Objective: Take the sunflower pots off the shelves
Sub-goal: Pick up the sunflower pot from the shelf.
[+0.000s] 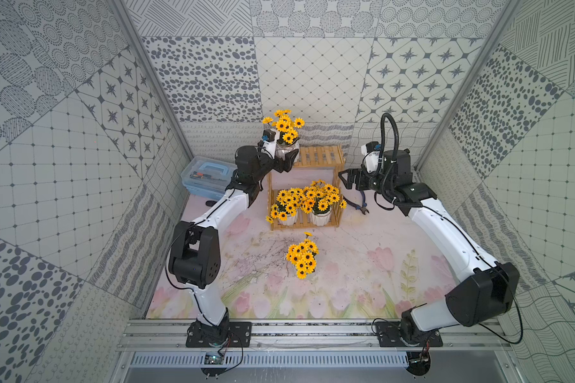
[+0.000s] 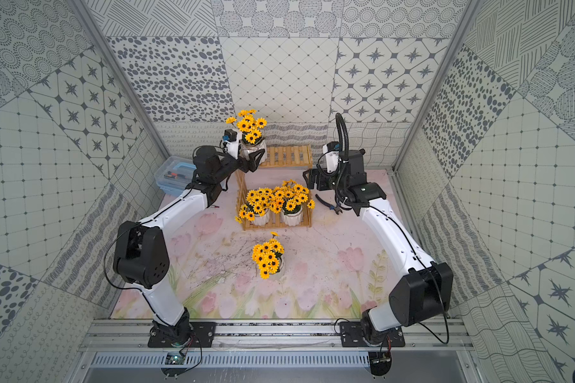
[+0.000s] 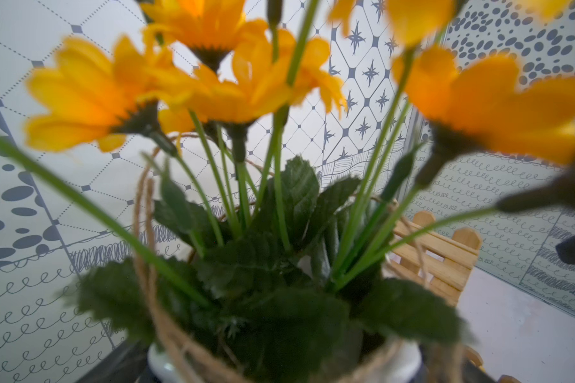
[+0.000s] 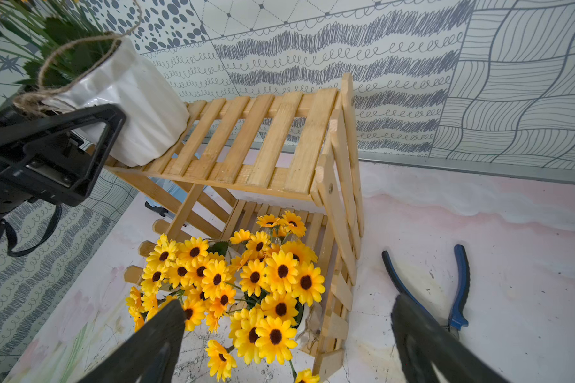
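- No writing, label, brand name, number or sign can be read in any view.
- The walls (image 1: 312,76) carry only drawn patterns, no letters.

White pots (image 4: 140,109) w/ yellow blooms (image 4: 279,272); pale-wood shelves (image 4: 246,132); blue pliers (image 4: 460,282)

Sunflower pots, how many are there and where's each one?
4. A tilted pot on the top shelf, held by the left pincer; two pots side by side on the bottom shelf; one pot on the table in front. None seems hidden.
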